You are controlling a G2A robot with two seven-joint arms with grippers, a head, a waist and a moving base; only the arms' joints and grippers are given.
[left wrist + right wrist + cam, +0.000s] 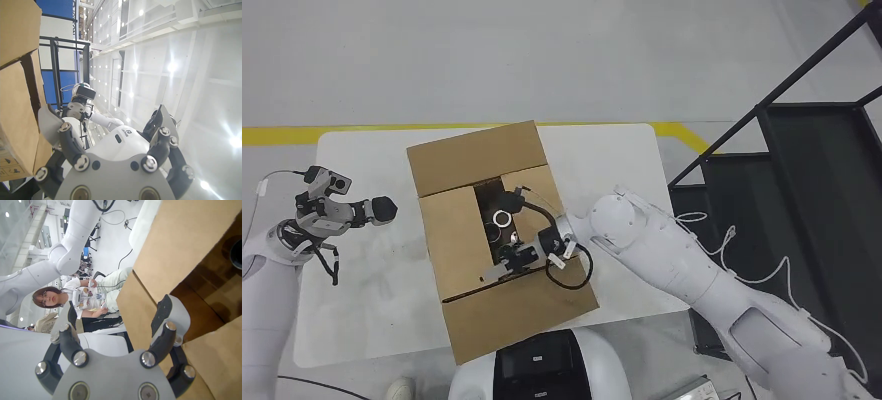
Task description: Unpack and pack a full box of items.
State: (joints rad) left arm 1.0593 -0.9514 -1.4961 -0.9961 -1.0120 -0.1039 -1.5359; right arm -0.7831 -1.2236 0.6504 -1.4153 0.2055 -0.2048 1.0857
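Large, brightly lit robotics lab hall.
A white table (622,150) stands on a pale grey floor (542,50). A yellow floor line (302,133) runs just behind the table, black metal steps (802,150) stand beside it, and rows of ceiling lights (172,66) shine above it.

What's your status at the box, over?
Left claw open, empty, beside the cardboard box. Right claw open at its near flap. Box partly open, items inside. Nothing blocking.
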